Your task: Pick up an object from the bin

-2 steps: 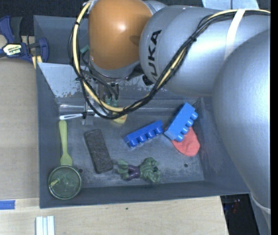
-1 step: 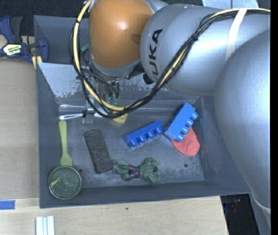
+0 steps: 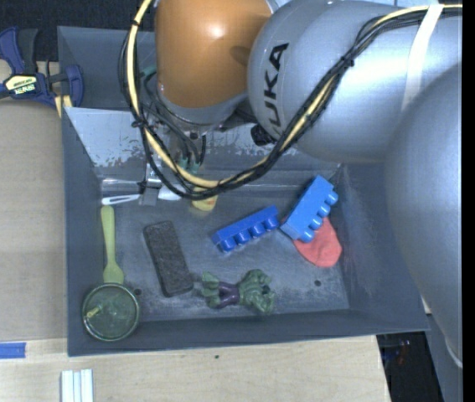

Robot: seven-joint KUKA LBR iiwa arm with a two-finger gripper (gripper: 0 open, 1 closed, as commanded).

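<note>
Camera view. Silver KUKA arm [image 3: 363, 82] enters from the right and crosses the far half of the grey metal bin [image 3: 80, 249]. Its wrist, capped by a rounded orange cover [image 3: 208, 40], is bent down toward the bin's far-left part. Yellow-and-black cables [image 3: 178, 178] loop under the cover.

The gripper [image 3: 124, 193] projects leftward from beneath the wrist, low over the floor near the far wall. Whether it is spread or pressed together cannot be told.

Its tip lies just beyond the far end of a pale green long-handled plastic scoop [image 3: 108, 245]. The scoop's handle runs toward the near side, and its round dark green head sits in the near-left corner.

- A small yellow piece [image 3: 204, 202] lies just right of the gripper, partly under the cables.
- A dark grey flat rectangular block [image 3: 167, 258] lies right of the handle.
- Two blue toothed plastic bricks [image 3: 245, 229] [image 3: 311, 208] lie further right, the right-hand one resting on a red rounded piece [image 3: 321, 245].
- A green-and-purple knotted toy [image 3: 239, 290] lies near the front wall.
</note>
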